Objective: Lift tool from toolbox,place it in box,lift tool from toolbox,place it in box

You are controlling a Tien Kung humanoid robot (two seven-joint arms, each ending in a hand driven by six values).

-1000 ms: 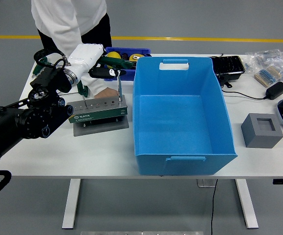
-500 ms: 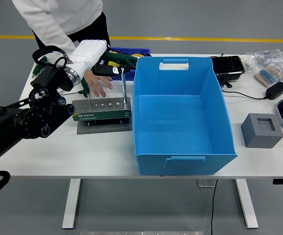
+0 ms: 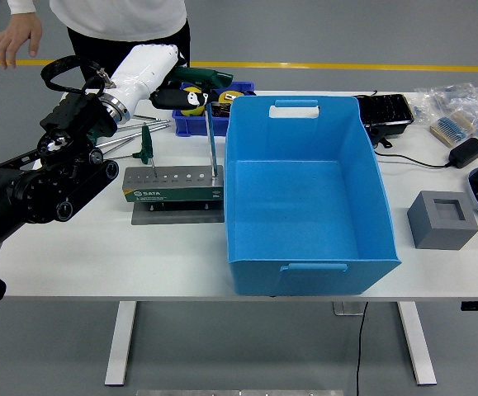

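Tool [image 3: 212,140] upright in toolbox [image 3: 173,186], left hand [image 3: 172,97] fingers around its top.

Left hand [image 3: 191,99] grips tool [image 3: 210,136] standing in toolbox [image 3: 172,186] beside blue box [image 3: 305,194].

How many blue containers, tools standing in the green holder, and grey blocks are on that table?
Blue containers: 2, the big blue box and the small blue bin behind the holder.
Tools standing in the green holder: 2, a green-handled tool and a second tool, its top under the robot's left hand.
Grey blocks: 1.
Total: 5.
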